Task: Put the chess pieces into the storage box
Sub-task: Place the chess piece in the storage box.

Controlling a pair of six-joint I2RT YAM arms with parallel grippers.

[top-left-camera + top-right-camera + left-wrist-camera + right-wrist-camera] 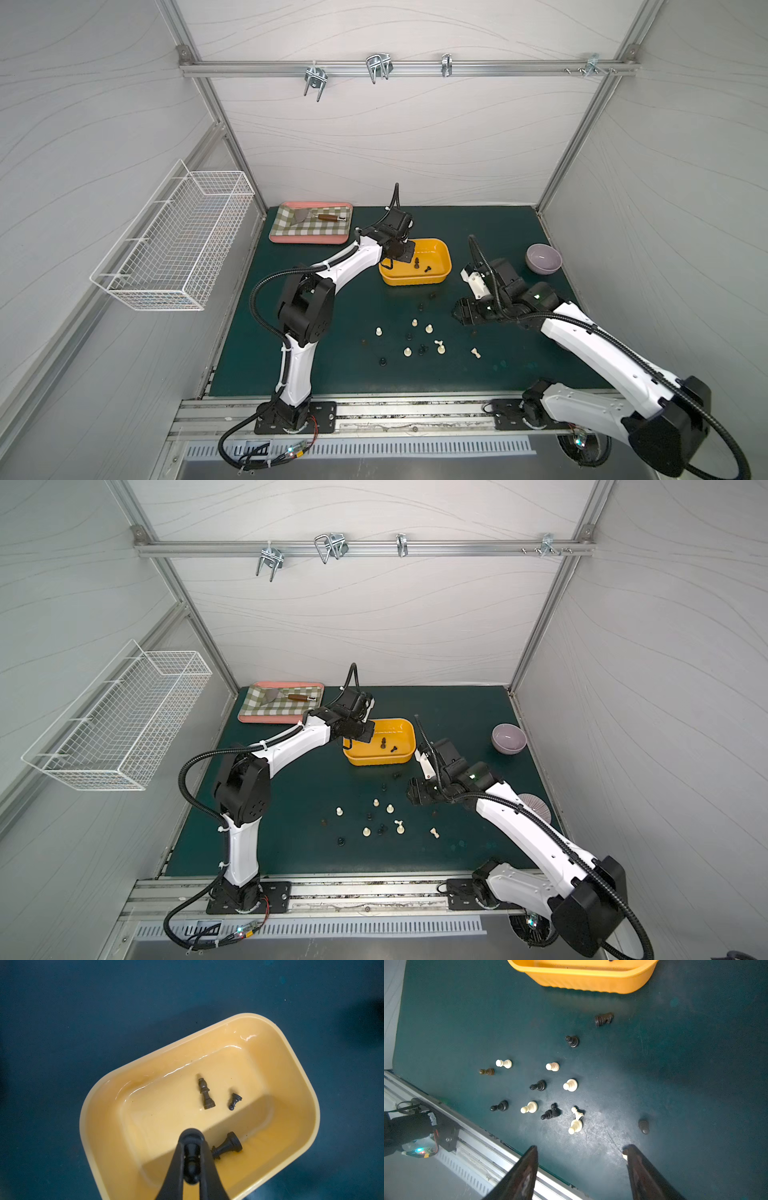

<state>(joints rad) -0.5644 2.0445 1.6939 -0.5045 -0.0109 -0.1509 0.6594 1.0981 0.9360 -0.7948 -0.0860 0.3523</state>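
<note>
Chess pieces (570, 1085) lie scattered over the green bench (519, 232) on the near side of the storage box (415, 278), between it and the arm bases. They are cream, black and a couple of dark brown, some upright and some tipped over. Closest to the box is a dark piece (604, 1019) on its side, a little off the front wall.

Three black pieces rest on the box floor: a tall one (205, 1094), a small pawn (234, 1101) just beside it, and a third (226, 1145) tipped over near the left fingers (191, 1136). Those fingers hang over the left-arm end of the box, pressed together on a black piece (192, 1159) pinched between them, clear of the floor.

The right fingers (639, 1169) stand wide apart with nothing between them. They are well above the bench on the near, right-arm side of the box and apart from it. A dark brown piece (643, 1126) sits just ahead of them.

Behind the box on the left-arm side lies a pink-rimmed checkered tray (309, 240) carrying a wooden-handled tool (320, 217). A purple bowl (543, 258) sits well apart from the box on the right-arm side.
</note>
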